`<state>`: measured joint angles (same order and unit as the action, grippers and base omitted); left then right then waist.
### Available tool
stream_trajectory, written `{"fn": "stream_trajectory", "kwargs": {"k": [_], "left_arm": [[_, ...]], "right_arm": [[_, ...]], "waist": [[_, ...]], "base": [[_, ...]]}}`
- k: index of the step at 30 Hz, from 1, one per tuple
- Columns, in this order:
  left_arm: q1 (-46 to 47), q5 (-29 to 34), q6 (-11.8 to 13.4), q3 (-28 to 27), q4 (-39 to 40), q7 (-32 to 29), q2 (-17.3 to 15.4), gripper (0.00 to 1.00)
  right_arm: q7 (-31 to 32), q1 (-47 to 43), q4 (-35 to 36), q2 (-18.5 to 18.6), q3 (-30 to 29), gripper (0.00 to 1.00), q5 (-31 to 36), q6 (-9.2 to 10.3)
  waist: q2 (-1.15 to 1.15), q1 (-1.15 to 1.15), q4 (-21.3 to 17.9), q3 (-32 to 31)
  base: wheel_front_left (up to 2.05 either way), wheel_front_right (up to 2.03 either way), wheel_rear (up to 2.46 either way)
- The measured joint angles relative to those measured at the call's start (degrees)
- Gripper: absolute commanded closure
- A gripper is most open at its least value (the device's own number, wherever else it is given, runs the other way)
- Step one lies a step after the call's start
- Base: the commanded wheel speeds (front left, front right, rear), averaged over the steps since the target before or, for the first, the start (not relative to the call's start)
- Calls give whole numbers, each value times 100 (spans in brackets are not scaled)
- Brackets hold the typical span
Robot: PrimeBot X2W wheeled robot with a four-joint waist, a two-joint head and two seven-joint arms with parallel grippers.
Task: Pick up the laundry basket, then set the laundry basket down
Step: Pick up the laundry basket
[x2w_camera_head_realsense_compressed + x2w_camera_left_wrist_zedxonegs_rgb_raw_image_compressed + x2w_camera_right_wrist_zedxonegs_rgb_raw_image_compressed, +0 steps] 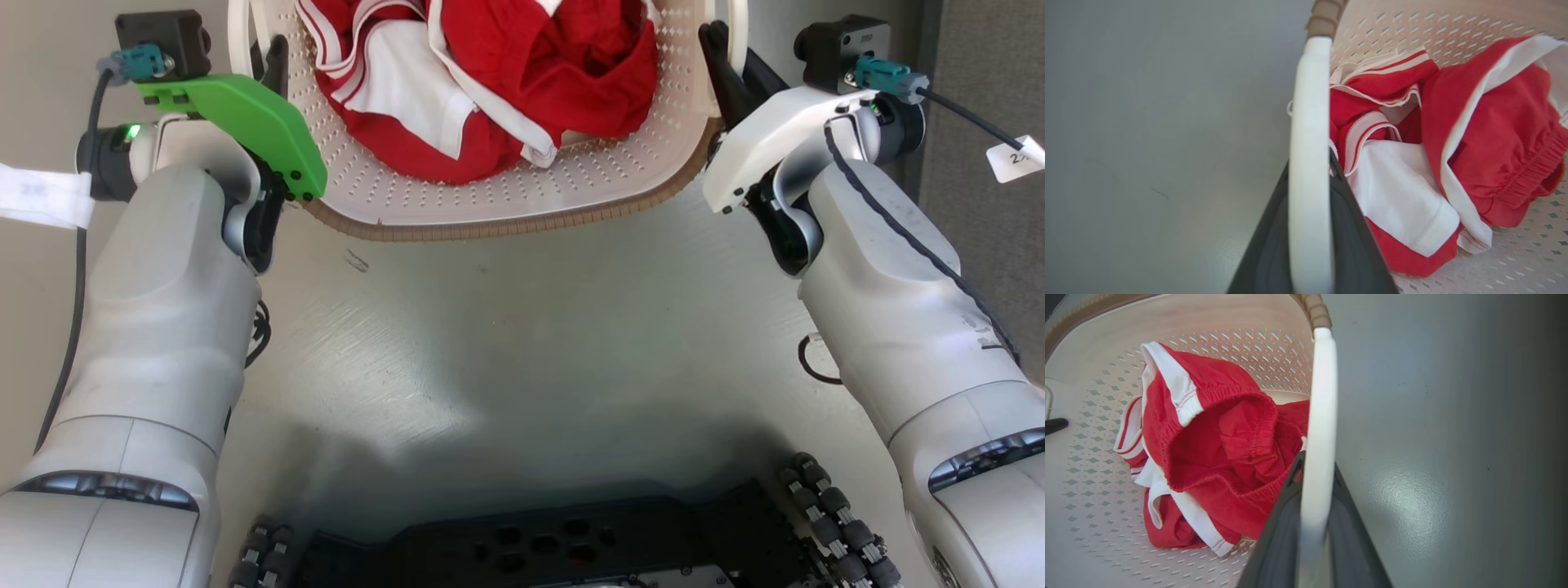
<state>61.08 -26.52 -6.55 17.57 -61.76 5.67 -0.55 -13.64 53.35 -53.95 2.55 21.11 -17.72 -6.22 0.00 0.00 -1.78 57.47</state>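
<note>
Two forearms [155,327] of mine reach forward over my dark wheeled base [539,547] and the grey floor [522,343]. At their ends, my left gripper [275,61] is clenched on the left white loop handle [1309,163] of the laundry basket [490,231]. My right gripper [718,53] is clenched on the right handle [1318,449]. Each handle runs between the dark fingers [1355,253]. The basket sits between both grippers, ahead of me; whether it touches the floor I cannot tell. Inside lie crumpled red and white clothes [522,82].
</note>
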Motion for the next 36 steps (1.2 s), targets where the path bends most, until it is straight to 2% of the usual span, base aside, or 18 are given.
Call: {"fn": "stream_trajectory", "kwargs": {"k": [20, 28, 36], "left_arm": [[-257, -164, -59, 75, -762, 214, 153, 100], [-532, -359, -103, 87, -1001, -79, 182, 100], [-871, -469, -104, 100, -1072, -415, 229, 100]], "right_arm": [[-21, -119, -836, -122, 102, 100, -219, -112], [19, -373, -1151, -215, 225, 100, -422, -155], [463, -639, -1381, -236, 397, 100, -742, -185]], "waist": [[0, 0, -128, -896], [0, 0, -189, -1487], [0, 0, -229, -2122]], "base": [[0, 0, 0], [0, 0, 0], [0, 0, 0]]}}
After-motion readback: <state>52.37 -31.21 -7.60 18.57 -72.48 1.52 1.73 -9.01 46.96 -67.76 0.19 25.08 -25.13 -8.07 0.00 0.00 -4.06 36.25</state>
